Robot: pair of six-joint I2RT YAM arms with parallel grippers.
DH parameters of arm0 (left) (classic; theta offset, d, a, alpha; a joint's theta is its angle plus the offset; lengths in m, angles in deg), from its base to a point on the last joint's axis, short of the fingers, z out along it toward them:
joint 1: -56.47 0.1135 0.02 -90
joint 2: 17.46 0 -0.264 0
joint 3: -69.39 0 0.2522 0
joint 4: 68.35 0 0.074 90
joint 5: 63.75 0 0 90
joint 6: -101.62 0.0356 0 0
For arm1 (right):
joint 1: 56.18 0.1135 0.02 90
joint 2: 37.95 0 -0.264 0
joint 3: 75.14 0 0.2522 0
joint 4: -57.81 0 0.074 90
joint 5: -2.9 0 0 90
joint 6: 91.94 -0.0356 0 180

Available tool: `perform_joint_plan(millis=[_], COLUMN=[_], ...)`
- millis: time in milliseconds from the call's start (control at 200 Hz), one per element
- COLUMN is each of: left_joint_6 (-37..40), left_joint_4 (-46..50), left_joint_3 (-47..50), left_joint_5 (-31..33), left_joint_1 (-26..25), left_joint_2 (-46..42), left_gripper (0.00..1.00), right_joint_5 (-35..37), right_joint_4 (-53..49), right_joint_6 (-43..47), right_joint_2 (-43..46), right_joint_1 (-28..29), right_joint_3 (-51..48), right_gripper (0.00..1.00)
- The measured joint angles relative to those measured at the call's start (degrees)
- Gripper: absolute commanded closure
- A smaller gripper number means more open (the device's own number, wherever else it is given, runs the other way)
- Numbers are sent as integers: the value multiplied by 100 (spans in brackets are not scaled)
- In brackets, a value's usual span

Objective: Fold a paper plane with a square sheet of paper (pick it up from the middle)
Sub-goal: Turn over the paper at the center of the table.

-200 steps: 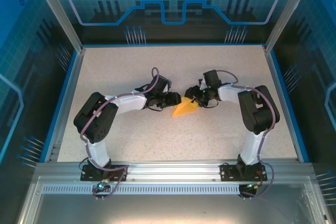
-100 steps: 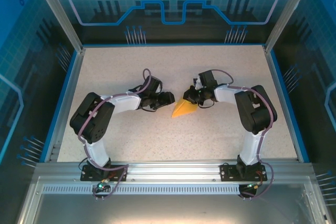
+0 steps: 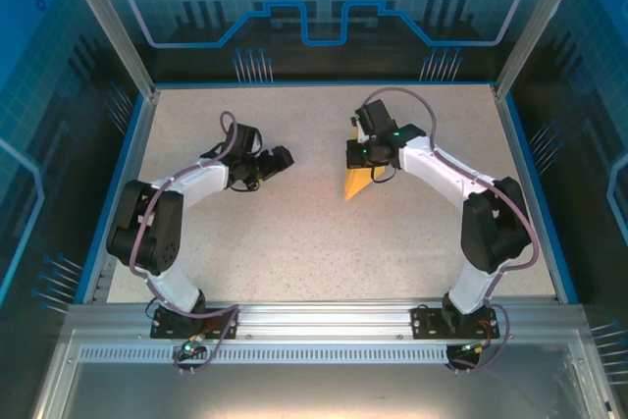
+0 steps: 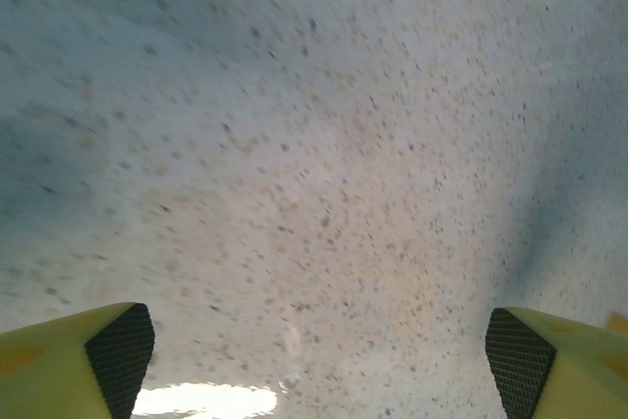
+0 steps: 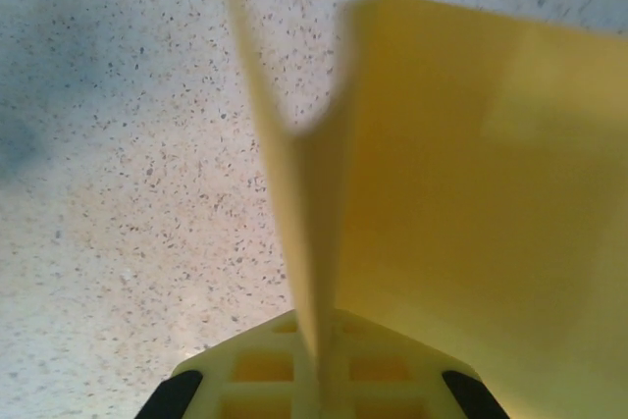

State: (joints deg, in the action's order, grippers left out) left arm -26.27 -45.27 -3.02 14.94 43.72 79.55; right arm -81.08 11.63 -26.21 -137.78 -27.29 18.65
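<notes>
Overhead, at the upper left of the work surface, the left gripper [image 3: 284, 156] sits low over the speckled table [image 3: 294, 252], aimed toward the centre of the frame. In the left wrist view the left gripper [image 4: 319, 352] is spread wide: one black pad [image 4: 120, 355] sits at the lower left corner and the other at the lower right, with bare table between them. Just right of centre in the overhead frame, well apart from the left one, the right gripper [image 3: 356, 161] pinches the middle of the orange-yellow paper plane [image 3: 354, 184] — its sharp tip points down the frame toward the arm bases. Whether that tip touches the table cannot be told. In the right wrist view the right gripper [image 5: 319, 392] is pressed onto the folded paper plane [image 5: 471, 193] — a thin edge rises from bottom centre, and a broad flap spreads across the right half.
</notes>
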Motion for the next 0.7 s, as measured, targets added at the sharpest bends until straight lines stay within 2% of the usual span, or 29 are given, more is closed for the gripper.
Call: perform_joint_plan(millis=[130,370,565,700], left_joint_6=[66,103,192,201], left_joint_4=[229,649,1021,1202], left_joint_3=[-173,-334,-463,-492], left_joint_5=[68,306,619,750], left_joint_1=[254,503,680,820], left_joint_2=[-111,-656,-1213,-1545], left_gripper=[1,2,2,1], right_joint_5=[1043,3117,3943,4227], right_joint_4=[-514,-1272,-1692,-1906], right_joint_6=[356,839,999,981], right_joint_2=[-234,-1456,-2159,-2459], right_joint_1=[407,1233,1768,2133], right_joint_3=[422,1193,1456,1576], right_gripper=[98,97,95,89])
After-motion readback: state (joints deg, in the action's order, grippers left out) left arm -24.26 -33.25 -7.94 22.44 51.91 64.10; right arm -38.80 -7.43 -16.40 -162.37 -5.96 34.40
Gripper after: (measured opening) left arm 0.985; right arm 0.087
